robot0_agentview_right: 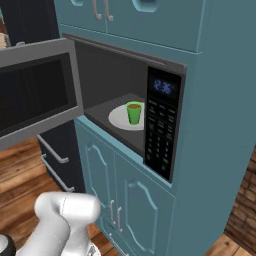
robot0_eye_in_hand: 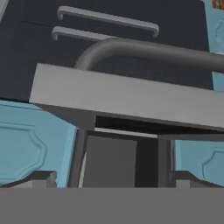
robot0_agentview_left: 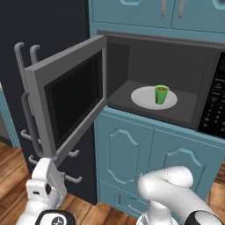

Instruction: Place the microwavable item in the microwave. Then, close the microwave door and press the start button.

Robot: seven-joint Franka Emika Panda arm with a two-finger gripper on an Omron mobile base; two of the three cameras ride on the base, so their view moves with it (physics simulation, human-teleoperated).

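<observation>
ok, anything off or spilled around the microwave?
Nothing stands out. The green cup stands upright on the white turntable plate, no spill visible. The microwave door hangs wide open, not yet closed.

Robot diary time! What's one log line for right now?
green cup: on turntable plate inside microwave | microwave door: open | end effector: open, low by door's edge | start: not pressed
</observation>
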